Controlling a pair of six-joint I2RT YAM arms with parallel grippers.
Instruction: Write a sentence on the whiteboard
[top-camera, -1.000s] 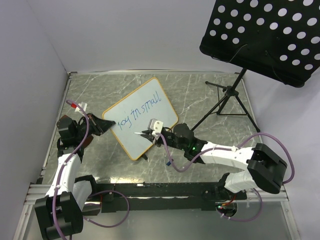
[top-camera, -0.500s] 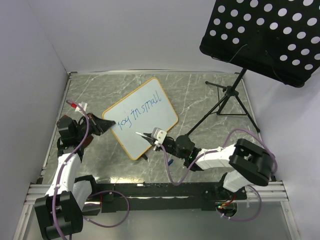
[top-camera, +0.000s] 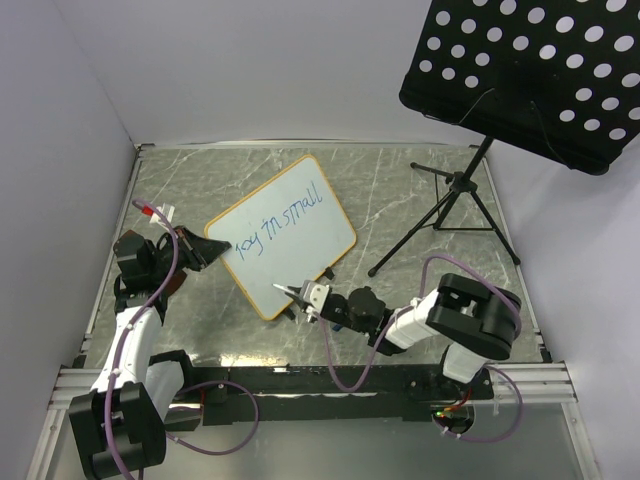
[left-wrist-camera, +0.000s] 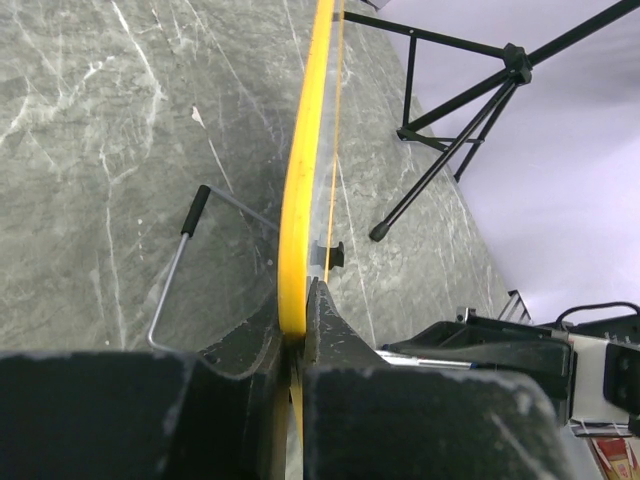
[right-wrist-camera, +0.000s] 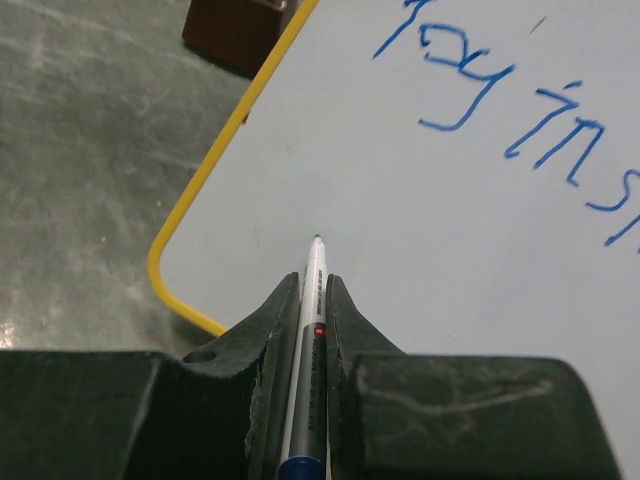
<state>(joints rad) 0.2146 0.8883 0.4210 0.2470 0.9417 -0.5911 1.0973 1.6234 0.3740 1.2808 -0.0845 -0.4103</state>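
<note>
Nearest, the right fingers (right-wrist-camera: 288, 308) were closed narrowly on a marker (right-wrist-camera: 316, 262). Its tip sat at or just above the bare lower corner of the whiteboard (right-wrist-camera: 450, 250), directly ahead. Starting the second line well probably called for light, even pressure, moving rightward. The left fingers (left-wrist-camera: 322, 325) pinched the board's yellow edge, propping it on the worktop (top-camera: 400, 190). Farther up ran the sentence (top-camera: 281, 217), "joy in small".
</note>
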